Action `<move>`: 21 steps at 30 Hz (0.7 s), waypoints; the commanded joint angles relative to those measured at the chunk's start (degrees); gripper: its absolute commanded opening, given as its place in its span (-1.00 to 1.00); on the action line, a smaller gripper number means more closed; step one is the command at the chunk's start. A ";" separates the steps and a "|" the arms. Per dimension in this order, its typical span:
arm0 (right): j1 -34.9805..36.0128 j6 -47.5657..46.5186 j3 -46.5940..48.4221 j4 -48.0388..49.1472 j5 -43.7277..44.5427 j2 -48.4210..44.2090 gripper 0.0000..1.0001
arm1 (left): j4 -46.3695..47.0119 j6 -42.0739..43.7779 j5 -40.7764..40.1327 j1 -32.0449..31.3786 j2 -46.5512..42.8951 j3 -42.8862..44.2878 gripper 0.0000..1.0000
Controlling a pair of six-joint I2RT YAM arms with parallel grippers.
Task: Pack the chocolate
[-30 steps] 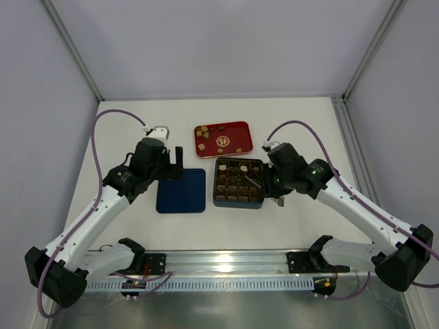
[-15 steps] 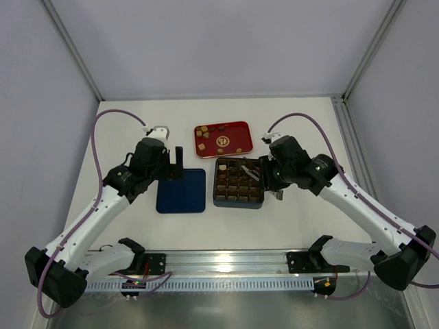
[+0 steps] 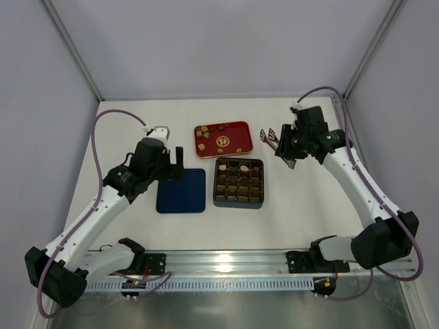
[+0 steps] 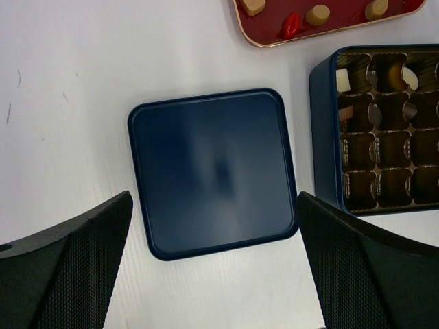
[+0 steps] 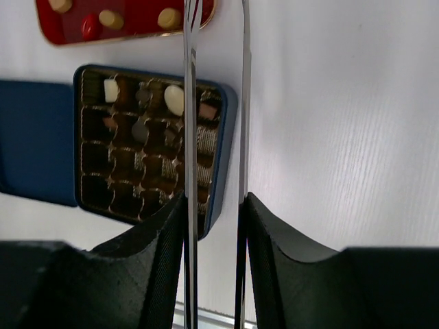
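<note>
Small tan and brown pieces of chocolate (image 3: 204,135) lie on the red tray (image 3: 245,126); a few more sit in cells of the dark gridded box (image 3: 261,186), among them a whitish one (image 5: 174,99). My right gripper (image 3: 289,147) hangs to the right of the tray, shut on thin metal tweezers (image 3: 269,137). Their two blades (image 5: 190,103) run up between my fingers, and the tips are out of the wrist view. My left gripper (image 4: 214,205) stands open above the blue lid (image 4: 212,171), holding nothing.
The blue lid (image 3: 181,190) lies flat to the left of the box. A red candy (image 4: 291,25) sits on the tray among the tan pieces. Grey walls close the table at the back and both sides, and a metal rail (image 3: 226,260) runs along the near edge.
My right arm has lifted off the gridded box and swung back and to the right with the tweezers, ending beside the red tray. The left arm has not moved.
</note>
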 commanded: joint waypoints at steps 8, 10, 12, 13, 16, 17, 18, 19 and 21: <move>-12.80 -0.42 8.80 13.44 0.59 18.47 -0.14 | 0.87 -0.49 2.17 -0.17 -1.14 1.01 0.99; -14.91 -0.07 10.47 15.55 0.15 21.46 -0.14 | 0.96 -0.49 2.25 -0.17 -1.41 0.92 0.99; -15.88 -0.33 12.66 16.78 0.41 25.85 -0.10 | 1.04 -0.49 2.17 -0.17 -1.76 0.84 1.00; -16.58 -0.51 13.63 16.61 0.32 28.65 -0.09 | 1.04 -0.49 2.16 -0.17 -1.94 0.66 0.99; -17.12 -1.30 16.88 16.79 0.59 33.75 -0.05 | 1.04 -0.41 2.16 -0.17 -2.29 0.75 0.99; -17.20 -1.56 17.50 16.44 0.41 34.73 -0.03 | 1.04 -0.41 2.08 -0.17 -2.20 0.75 0.99; -17.21 -1.56 17.86 16.26 0.41 35.79 0.00 | 1.13 -0.41 2.16 -0.17 -2.20 0.84 0.99; -17.21 -1.56 18.38 16.26 0.50 36.67 0.00 | 1.13 -0.41 2.25 -0.17 -2.20 0.75 0.99; -17.29 -1.56 18.39 16.43 -0.02 38.43 0.04 | 1.13 -0.41 2.34 -0.17 -2.29 0.75 0.99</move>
